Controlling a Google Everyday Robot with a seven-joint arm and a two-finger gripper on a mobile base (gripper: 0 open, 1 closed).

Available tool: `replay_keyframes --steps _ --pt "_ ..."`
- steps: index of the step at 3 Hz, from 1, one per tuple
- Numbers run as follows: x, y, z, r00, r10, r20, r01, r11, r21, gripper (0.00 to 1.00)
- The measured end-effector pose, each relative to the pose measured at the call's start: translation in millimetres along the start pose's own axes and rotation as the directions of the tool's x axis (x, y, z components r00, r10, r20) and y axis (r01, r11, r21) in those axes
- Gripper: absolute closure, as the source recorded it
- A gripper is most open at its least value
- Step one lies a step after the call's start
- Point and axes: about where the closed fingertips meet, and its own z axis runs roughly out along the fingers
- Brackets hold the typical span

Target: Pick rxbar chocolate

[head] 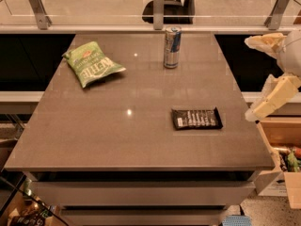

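The rxbar chocolate (196, 118), a flat black wrapper with white lettering, lies flat on the right part of the grey table (117, 126), near its right edge. My gripper (248, 78) hangs off the table's right side, to the right of the bar and apart from it. Its two cream fingers (273, 98) are spread wide and hold nothing. The bar is fully in view.
A tall silver-and-blue can (172, 46) stands upright at the back middle. A green chip bag (91, 63) lies at the back left. A glass railing with metal posts (159, 7) runs behind the table. A cardboard box (284, 149) sits on the floor at the right.
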Motion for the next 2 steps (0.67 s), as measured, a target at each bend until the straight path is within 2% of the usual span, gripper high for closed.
replay_keyframes --steps 1,2 --pt "0.5 -7.9 12.4 0.993 -0.014 0.115 0.015 0.9998 -0.012 0.0" --pt "0.4 -7.8 12.5 0.993 -0.014 0.115 0.015 0.9998 -0.012 0.0"
